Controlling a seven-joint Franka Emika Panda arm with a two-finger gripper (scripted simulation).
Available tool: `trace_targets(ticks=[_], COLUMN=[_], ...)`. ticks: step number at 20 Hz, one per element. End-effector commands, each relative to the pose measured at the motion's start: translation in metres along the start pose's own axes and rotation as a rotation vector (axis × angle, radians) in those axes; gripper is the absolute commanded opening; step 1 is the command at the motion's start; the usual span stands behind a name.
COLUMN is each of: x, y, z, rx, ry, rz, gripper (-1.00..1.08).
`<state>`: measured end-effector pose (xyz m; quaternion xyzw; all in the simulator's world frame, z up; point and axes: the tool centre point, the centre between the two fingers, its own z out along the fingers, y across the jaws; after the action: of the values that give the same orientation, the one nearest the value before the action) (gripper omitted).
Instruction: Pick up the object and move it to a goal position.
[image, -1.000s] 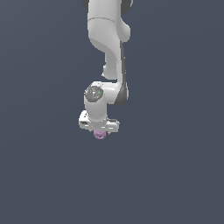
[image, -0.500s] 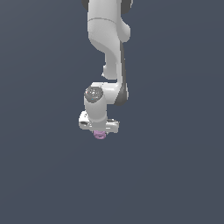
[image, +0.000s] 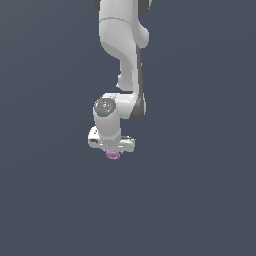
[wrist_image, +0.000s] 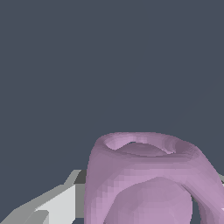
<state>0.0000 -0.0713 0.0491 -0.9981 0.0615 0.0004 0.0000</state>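
Observation:
The object is a small pale pink-purple rounded lump that peeks out just under the white gripper in the exterior view. In the wrist view the object fills the near part of the picture, a ridged pink-purple shape with a hollow rim. A grey-white finger shows pressed beside it; the other finger is hidden behind the lump. The gripper is shut on the object and holds it in mid-air below the white arm.
Only a plain dark grey-blue background surrounds the arm in both views. No table edge, container, goal mark or other object shows.
The arm with the object in its gripper has shifted very slightly; otherwise nothing has visibly changed.

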Motion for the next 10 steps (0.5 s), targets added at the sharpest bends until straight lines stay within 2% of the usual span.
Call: trace_targets(ticks=[1,10], x=[0.006,0.041], y=[0.004,0.027], z=[-0.008,-0.055], rx=[0.000,0.000], ry=[0.001,0.001], rz=[0.000,0.000], gripper=[-1.00,-1.00])
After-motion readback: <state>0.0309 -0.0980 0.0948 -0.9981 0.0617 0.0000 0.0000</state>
